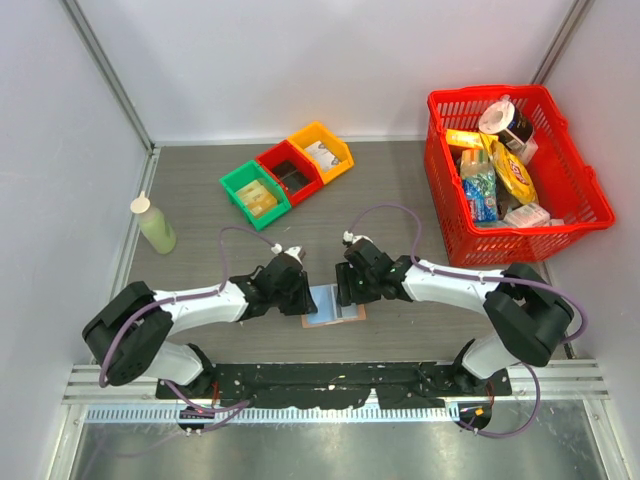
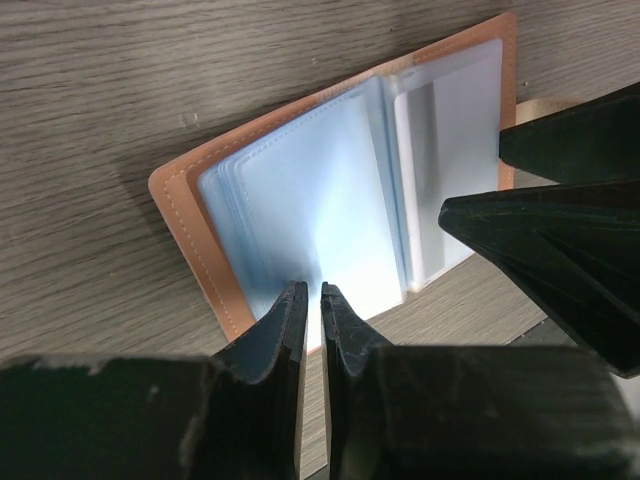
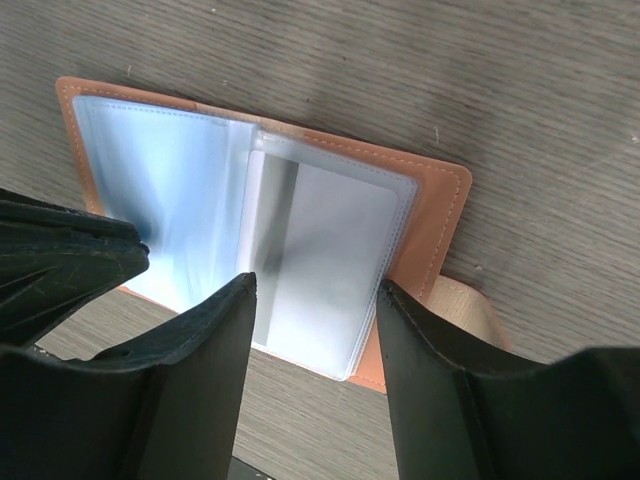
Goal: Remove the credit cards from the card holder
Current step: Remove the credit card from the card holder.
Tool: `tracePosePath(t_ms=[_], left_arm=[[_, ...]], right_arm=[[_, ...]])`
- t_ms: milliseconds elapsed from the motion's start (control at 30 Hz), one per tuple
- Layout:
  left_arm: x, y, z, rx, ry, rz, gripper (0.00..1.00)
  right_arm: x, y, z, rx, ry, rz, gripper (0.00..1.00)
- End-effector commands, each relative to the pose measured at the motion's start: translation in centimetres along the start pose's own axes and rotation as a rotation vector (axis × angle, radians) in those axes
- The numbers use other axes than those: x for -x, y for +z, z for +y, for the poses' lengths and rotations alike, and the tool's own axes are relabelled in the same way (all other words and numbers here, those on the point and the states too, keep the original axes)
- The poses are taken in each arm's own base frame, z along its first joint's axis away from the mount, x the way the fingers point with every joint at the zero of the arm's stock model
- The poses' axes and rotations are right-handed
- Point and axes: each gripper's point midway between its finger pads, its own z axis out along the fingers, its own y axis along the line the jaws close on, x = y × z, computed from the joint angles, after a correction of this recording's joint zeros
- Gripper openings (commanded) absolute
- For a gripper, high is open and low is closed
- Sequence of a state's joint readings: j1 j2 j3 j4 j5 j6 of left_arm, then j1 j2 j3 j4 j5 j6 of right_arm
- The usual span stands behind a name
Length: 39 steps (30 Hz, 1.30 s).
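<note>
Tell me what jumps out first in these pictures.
An open card holder lies front and centre, both grippers at it: the left gripper is nearly closed over a sleeve, the right gripper stands open over the other page. A full red basket sits far right.

Stitched tan leather-like card holder point(image 2: 345, 190) with glossy clear plastic sleeves point(image 3: 170, 190) on matt wood-grain table point(image 2: 100, 80)

The left arm point(image 1: 195, 300) and right arm point(image 1: 450, 280) reach inward from the near edge of the table point(image 1: 200, 200), wrists tipped down. The left gripper point(image 2: 310, 300) is pinched nearly closed; the right gripper point(image 3: 315, 288) holds its fingers wide apart.
</note>
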<state>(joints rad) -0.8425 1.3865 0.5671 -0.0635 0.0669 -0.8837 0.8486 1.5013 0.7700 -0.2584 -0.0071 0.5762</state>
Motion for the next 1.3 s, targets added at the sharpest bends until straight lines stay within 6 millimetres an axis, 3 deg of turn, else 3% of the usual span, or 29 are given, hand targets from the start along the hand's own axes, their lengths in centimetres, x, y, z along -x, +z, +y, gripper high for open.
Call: tracePosePath(t_ms=[0, 433, 733, 967, 1167, 1267], left_arm=[[-1.5, 0.7, 1.5, 0.038, 0.001, 0.046, 0.14], [-1.5, 0.8, 1.4, 0.032, -0.004, 0.048, 0.13], [-1.2, 0.4, 1.0, 0.016, -0.012, 0.025, 0.13], [0.0, -0.8, 0.7, -0.006, -0.040, -0.051, 0.13], [1.2, -2.2, 1.0, -0.001, -0.074, -0.142, 0.16], [2.0, -3.2, 0.7, -0.018, -0.088, -0.192, 0.18]], right_arm=[[0.9, -0.6, 2.5, 0.115, 0.002, -0.023, 0.54], [3.1, -3.3, 4.7, 0.191, -0.011, -0.077, 0.47], [4.2, -4.8, 7.5, 0.320, -0.040, -0.087, 0.41], [3.7, -3.3, 5.8, 0.237, -0.044, -0.077, 0.34], [3.8, -3.4, 6.5, 0.267, -0.041, -0.080, 0.31], [4.1, -3.1, 5.1, 0.191, -0.045, -0.098, 0.28]])
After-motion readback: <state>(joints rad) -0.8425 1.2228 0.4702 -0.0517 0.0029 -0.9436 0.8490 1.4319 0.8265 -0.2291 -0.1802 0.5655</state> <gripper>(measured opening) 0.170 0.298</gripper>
